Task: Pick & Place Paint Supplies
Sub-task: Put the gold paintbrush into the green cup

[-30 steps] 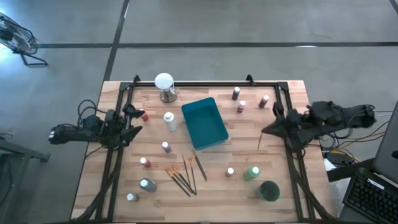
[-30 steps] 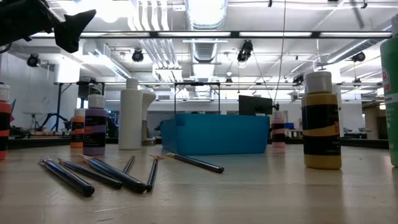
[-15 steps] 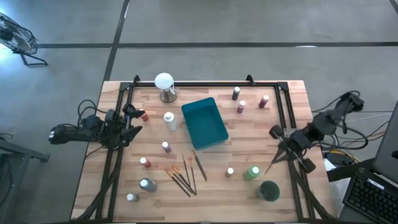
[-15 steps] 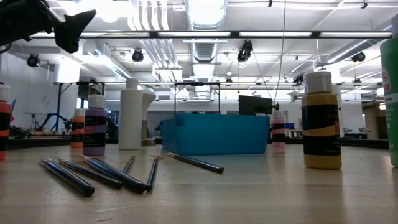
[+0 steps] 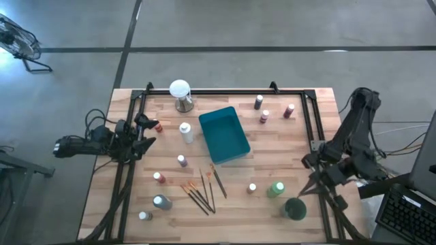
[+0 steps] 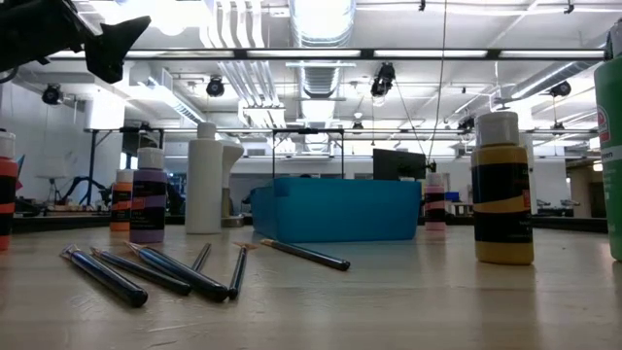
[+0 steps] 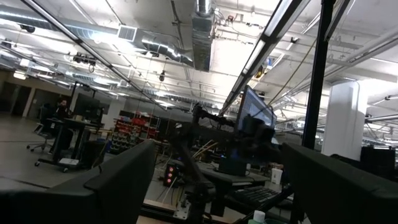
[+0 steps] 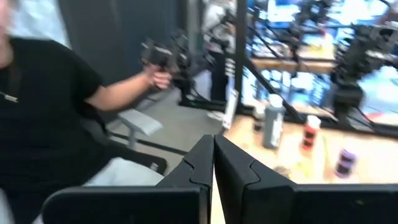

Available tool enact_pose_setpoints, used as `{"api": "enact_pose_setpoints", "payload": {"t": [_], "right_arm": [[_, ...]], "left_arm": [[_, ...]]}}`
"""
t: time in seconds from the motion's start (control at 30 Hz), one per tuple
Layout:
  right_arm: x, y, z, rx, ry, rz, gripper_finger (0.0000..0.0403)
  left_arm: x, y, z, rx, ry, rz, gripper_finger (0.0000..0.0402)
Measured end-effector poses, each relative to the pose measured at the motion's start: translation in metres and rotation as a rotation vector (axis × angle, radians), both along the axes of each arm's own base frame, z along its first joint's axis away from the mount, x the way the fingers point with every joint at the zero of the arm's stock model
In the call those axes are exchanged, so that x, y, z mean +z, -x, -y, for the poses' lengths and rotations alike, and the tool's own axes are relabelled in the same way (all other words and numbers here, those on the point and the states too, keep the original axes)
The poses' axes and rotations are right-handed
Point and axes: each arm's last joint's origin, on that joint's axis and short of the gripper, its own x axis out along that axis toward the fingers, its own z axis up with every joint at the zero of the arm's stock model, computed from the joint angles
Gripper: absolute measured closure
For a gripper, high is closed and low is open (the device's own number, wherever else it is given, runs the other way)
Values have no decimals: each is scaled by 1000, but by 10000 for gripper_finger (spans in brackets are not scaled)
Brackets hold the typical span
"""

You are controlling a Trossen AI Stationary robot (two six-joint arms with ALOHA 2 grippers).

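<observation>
Right now my right tool (image 5: 315,182) sits closed on a thin brush by the surface's (image 5: 300,156) right edge; my left tool (image 5: 144,133) waits open at the left edge. Thin dark-handled brushes (image 5: 201,193) lie near the teal rectangular tray (image 5: 223,135), white-capped paint bottles (image 5: 181,160) scattered around.

One camera hangs overhead, staring straight down at the whole wooden surface (image 5: 286,153) and the floor around it. Another sits right at surface height, close to the brushes (image 6: 146,272), looking level across toward the teal tray (image 6: 340,209) and the room behind; both take in that tray and the brushes. The left wrist camera faces out into the room. The right wrist camera looks back over the surface edge, past a seated person (image 8: 50,118).
</observation>
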Motion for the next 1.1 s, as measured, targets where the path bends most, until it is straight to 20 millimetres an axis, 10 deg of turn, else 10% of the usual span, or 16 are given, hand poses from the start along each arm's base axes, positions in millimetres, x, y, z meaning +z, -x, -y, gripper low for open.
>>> {"api": "enact_pose_setpoints", "payload": {"t": [0.57,1.1], "right_arm": [[-39,7,-41,-241,-24,-83,395],[-97,26,-39,-343,-138,-89,395]], "left_arm": [[0,0,0,1,0,0,46],[0,0,0,0,0,0,46]]}}
